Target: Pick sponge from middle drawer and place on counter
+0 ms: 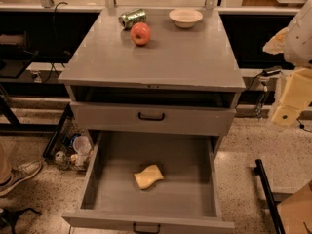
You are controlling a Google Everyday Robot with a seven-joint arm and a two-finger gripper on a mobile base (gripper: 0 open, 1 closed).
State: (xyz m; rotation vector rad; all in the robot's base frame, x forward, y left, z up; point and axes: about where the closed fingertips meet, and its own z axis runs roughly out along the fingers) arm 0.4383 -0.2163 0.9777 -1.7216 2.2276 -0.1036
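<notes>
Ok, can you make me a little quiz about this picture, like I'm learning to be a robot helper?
1. True or false: the sponge lies on the counter.
2. Which sits nearest the red apple? A) the cream bowl B) the green can C) the sponge
3. Fill in: the gripper hangs at the ___ edge of the picture, beside the cabinet.

Key
1. False: it lies on the floor of the open middle drawer.
2. B; the cream bowl is farther off.
3. right
</notes>
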